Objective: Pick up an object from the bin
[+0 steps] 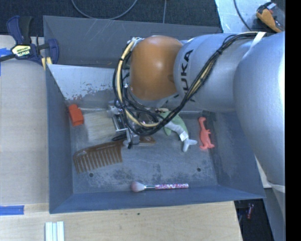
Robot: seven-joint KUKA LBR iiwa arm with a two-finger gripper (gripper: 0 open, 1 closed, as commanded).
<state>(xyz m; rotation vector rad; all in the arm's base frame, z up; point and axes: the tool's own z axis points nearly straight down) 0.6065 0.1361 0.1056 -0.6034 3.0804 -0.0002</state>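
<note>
The brown, long-toothed plastic comb [98, 157] lies just left of and below the gripper [129, 137], which sits low over its handle end; whether the gripper is open or closed cannot be told. A pale bristle brush [98, 124] lies just left. A grey-white toy fish [183, 134] lies to the right.

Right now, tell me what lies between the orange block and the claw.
In the camera view, a pale brush lies on the bin floor between the orange block and the claw.
</note>
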